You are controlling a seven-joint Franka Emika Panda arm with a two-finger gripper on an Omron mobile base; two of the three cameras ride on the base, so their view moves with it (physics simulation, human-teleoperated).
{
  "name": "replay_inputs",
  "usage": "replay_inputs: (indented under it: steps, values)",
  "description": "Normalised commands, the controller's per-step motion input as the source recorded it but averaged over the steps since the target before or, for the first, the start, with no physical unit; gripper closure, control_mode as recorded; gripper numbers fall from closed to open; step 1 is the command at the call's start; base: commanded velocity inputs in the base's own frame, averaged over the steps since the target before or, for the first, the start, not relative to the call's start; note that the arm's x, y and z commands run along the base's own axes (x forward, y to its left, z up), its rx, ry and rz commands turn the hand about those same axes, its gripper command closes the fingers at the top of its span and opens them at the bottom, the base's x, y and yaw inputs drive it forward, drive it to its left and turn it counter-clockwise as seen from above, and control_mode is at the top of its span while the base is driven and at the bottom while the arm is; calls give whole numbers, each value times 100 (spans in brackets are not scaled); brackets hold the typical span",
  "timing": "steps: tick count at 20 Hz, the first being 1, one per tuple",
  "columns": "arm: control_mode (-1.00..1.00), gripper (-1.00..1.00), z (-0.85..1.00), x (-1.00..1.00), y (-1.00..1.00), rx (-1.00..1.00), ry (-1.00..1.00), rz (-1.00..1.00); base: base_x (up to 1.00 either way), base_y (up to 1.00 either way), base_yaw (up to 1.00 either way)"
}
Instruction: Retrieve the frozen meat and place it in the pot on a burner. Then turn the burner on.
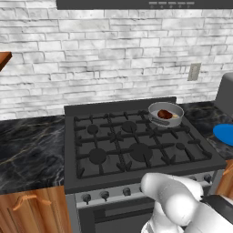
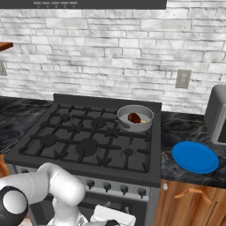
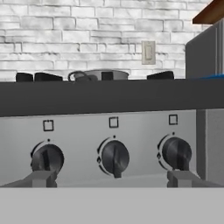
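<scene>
Soft, even light is filling all three pictures, and no single lamp is showing itself. The white brick wall (image 1: 113,54) is looking bright but not glaring. The stove top (image 1: 136,145) is staying dark, with only weak shadows lying under its grates. The black marble counter (image 1: 27,145) at 9 o'clock is carrying pale veins, no strong reflection. In the hand view the knobs (image 3: 114,158) are appearing slightly soft, with coarse, blocky edges. Straight lines are not bending at the borders.
</scene>
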Motion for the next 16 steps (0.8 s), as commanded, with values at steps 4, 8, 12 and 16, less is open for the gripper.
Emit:
replay_inputs:
  steps: [4,8,12,16]
  values:
    - [-100,-100,-1,16,0,-1,0,0,0,0,0]
    - [-100,-100,0,20,0,0,0,0,0,0,0]
    - [-100,-100,0,15,0,0,0,0,0,0,0]
    - [-100,-100,-2,19,0,0,0,0,0,0,0]
